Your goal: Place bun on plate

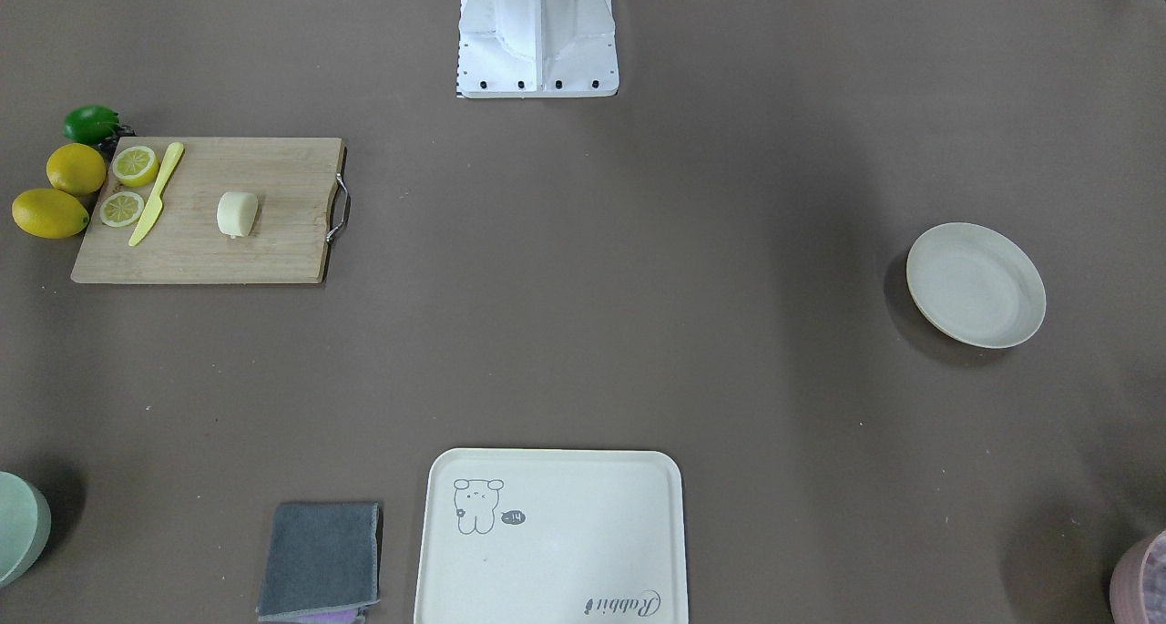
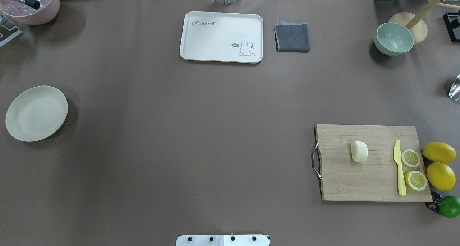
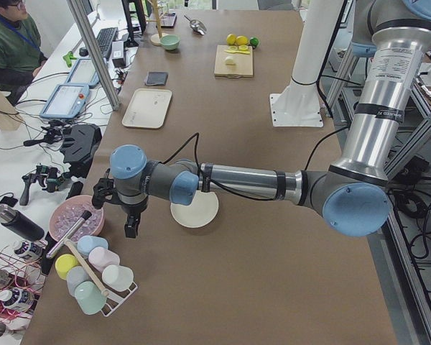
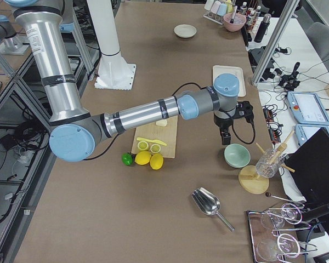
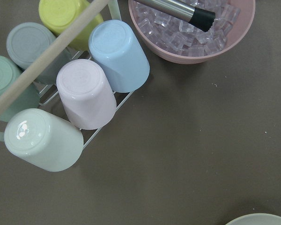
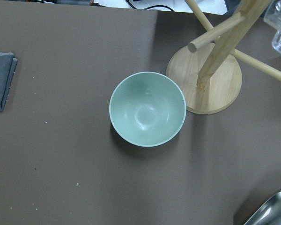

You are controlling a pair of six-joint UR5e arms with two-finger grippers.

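The bun (image 2: 359,151) is a pale cream lump lying on a wooden cutting board (image 2: 345,181), also seen as the bun (image 1: 237,214) in the front-facing view. The plate (image 2: 36,113) sits empty at the far opposite side of the table, shown too as the plate (image 1: 976,284). My left gripper (image 3: 129,219) hangs beside the plate (image 3: 195,210), close to the ice bowl; it is open. My right gripper (image 4: 226,137) hangs by the green bowl (image 4: 237,155), away from the bun (image 4: 162,123); it is open too.
A yellow knife (image 2: 399,167), lemon slices (image 2: 410,157), whole lemons (image 2: 439,152) and a lime (image 2: 449,205) crowd the board's end. A rabbit-print tray (image 2: 201,52), grey cloth (image 2: 292,37), pink ice bowl (image 5: 178,51), cup rack (image 5: 86,99), wooden stand (image 6: 206,84) and metal scoop (image 4: 205,203) line the edges.
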